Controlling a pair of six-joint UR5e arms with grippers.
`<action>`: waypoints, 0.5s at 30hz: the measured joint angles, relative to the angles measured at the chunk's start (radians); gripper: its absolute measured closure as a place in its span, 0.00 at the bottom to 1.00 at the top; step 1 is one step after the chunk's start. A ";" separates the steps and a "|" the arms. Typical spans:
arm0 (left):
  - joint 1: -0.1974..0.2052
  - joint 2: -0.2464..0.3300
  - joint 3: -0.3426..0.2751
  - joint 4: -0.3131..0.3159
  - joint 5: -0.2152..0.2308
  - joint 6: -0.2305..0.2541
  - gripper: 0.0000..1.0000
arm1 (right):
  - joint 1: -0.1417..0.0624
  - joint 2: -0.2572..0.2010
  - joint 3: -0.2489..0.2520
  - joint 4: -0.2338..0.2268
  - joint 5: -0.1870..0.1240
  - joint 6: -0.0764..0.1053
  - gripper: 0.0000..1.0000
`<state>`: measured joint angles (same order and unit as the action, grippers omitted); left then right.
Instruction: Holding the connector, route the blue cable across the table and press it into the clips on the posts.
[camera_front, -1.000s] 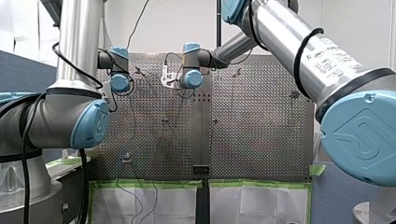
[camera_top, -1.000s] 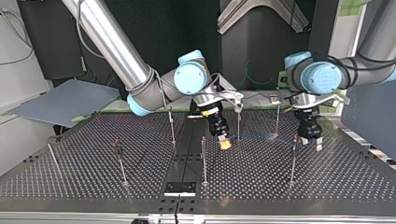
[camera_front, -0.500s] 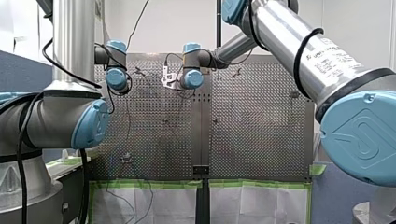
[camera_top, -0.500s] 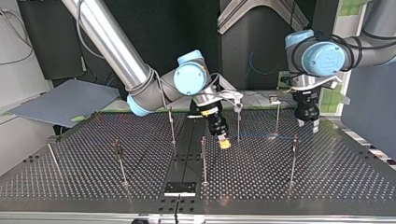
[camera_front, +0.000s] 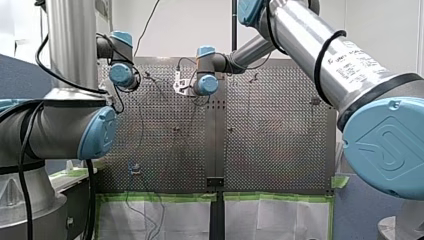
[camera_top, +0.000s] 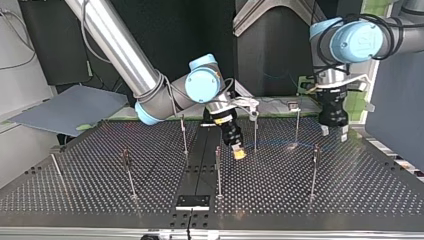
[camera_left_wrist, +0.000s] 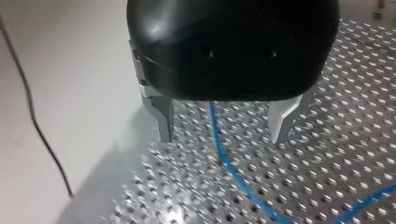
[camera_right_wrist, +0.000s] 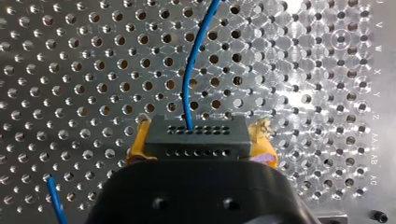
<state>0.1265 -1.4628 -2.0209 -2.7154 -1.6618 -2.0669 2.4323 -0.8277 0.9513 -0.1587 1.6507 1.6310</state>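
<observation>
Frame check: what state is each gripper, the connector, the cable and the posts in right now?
left gripper, open, empty, above the perforated table.
right gripper, shut on the connector.
connector, clamped between yellow pads.
blue cable, lying curved on the table.
posts, upright; clips too small to judge.

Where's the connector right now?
The connector is clamped in my right gripper, low over the table at the top view's middle, beside a post.

My right pincer's pads are yellow, the connector between them dark grey with rows of holes, the cable ahead blue, the perforated table silver.
</observation>
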 joint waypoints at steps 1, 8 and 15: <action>0.000 0.002 0.000 0.003 0.000 -0.003 0.00 | 0.000 0.000 0.000 0.001 0.000 0.000 1.00; -0.006 0.021 -0.010 -0.016 -0.001 0.004 0.00 | -0.002 0.000 0.000 0.002 0.000 0.000 1.00; -0.010 0.069 -0.057 -0.009 0.008 0.043 0.00 | -0.007 0.000 0.000 0.003 0.000 0.000 1.00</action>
<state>0.1166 -1.3935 -2.0775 -2.7245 -1.6540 -2.0241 2.4250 -0.8277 0.9514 -0.1560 1.6508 1.6309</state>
